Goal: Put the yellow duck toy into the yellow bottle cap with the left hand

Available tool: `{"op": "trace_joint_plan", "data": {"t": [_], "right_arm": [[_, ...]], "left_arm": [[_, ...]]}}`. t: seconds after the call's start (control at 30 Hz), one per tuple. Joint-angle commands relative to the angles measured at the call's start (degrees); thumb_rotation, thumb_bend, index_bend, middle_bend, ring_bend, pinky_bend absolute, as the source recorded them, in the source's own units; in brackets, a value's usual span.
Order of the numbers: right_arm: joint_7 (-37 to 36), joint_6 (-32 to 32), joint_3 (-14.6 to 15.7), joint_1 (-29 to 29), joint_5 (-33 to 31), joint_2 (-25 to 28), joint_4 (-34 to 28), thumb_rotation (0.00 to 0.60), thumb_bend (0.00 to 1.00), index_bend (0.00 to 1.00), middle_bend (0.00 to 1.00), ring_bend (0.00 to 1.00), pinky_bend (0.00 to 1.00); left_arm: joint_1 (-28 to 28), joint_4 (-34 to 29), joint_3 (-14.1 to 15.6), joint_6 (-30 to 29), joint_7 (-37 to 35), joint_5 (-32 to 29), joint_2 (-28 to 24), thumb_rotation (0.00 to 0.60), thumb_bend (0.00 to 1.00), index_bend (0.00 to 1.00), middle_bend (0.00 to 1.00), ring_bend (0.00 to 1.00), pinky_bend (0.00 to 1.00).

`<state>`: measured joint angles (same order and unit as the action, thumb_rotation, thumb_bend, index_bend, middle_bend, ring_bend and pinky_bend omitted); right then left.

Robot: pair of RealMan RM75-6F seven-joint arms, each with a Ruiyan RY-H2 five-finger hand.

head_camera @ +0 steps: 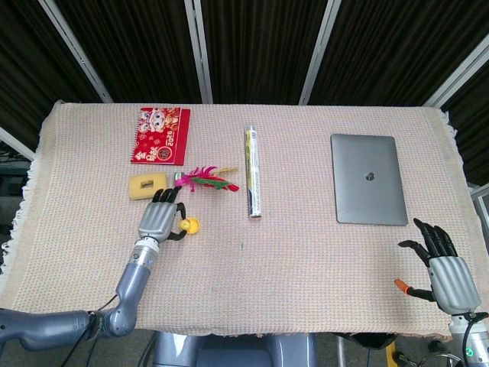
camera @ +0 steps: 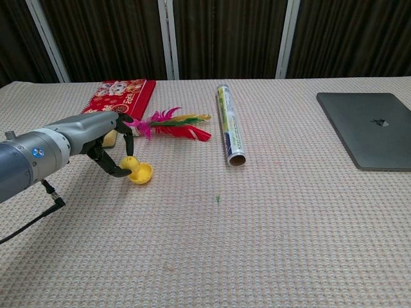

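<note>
Although the duck [camera: 129, 164] sits right at the cap [camera: 142, 173], the left hand [camera: 112, 149] has it pinched between dark fingers [camera: 118, 171], so the drop is not yet made. In the chest view the duck hangs at the cap's left rim, touching it or just above it; whether it is fully over the hollow cannot be told. In the head view the duck [head_camera: 184, 224] and cap [head_camera: 193, 225] overlap just beside the left hand [head_camera: 158, 220].

The main risk is a release off-centre: the cap is shallow and light, so a duck let go on its rim would likely roll out onto the desk [camera: 257, 244] or tip the cap. Fingers opening close to the rim could also nudge the cap away. A further push sideways might slide it toward the feather toy [camera: 168, 123], which lies near behind.

The right hand [head_camera: 447, 269] hovers well apart at the desk's near right corner, fingers spread and holding nothing.
</note>
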<state>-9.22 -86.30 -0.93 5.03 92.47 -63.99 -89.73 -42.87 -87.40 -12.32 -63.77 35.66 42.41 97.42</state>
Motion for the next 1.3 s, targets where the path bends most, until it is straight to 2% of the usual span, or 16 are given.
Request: {"op": "trace_joint_plan", "data": {"t": [0.03,1.3], "right_arm": [[-0.10,-0.12,0.05,-0.08,0.05,0.01,0.04,0.600,0.02,0.31,0.01,0.00,0.00],[-1.88,-1.87,0.47,-1.97,-0.45,0.19,1.07,0.600,0.02,0.31,0.01,0.00,0.00]], "left_arm": [[-0.26,0.08,0.05,0.18,0.10,0.17,0.30,0.600,0.32,0.55,0.02,0.05,0.00],[-1.47,4.41,0.82,1.77,0.29,-0.03,2.93,0.600,0.32,0.55,0.02,0.04,0.00]]}}
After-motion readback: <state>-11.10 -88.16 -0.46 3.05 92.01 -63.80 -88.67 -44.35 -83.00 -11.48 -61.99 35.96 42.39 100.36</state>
